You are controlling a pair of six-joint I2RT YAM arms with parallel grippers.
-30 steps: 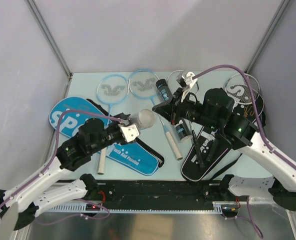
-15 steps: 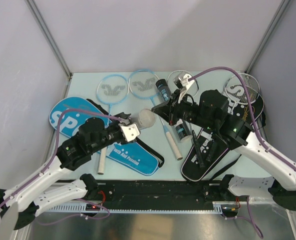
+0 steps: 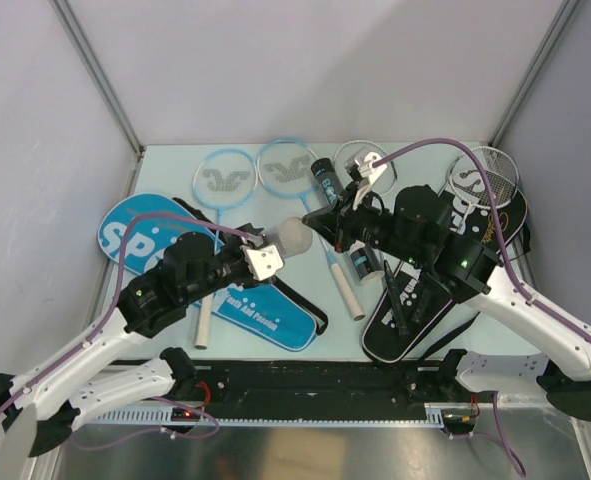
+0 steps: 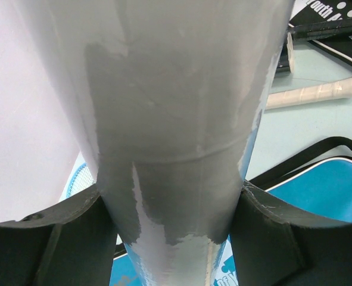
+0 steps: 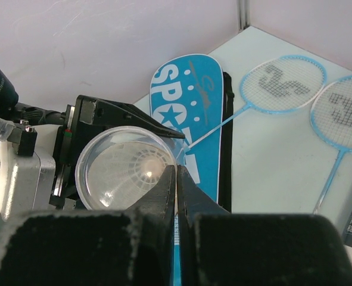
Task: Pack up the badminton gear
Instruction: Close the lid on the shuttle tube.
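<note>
My left gripper (image 3: 278, 248) grips a white tube (image 3: 294, 238) and holds it above the table; its fingers (image 4: 62, 238) press both sides of the tube (image 4: 176, 119). The tube's clear lid (image 5: 122, 170) faces my right gripper (image 5: 177, 173), and a white shuttlecock shows behind it. The right gripper (image 3: 311, 219) is shut, with its tips at the lid's rim. Two light-blue rackets (image 3: 222, 178) (image 3: 285, 165) lie at the back. Silver rackets (image 3: 485, 172) (image 3: 360, 154) and two black tubes (image 3: 324, 178) (image 3: 360, 262) lie partly under my right arm.
A blue "SPORT" cover (image 3: 135, 236) lies on the left and reaches to near the front. A black cover (image 3: 405, 312) lies under my right arm. A white racket handle (image 3: 343, 286) crosses the middle. Grey walls close off the table's back and sides.
My right arm has moved only a little, keeping its shut tips at the tube's lid. The left gripper and tube have barely moved.
</note>
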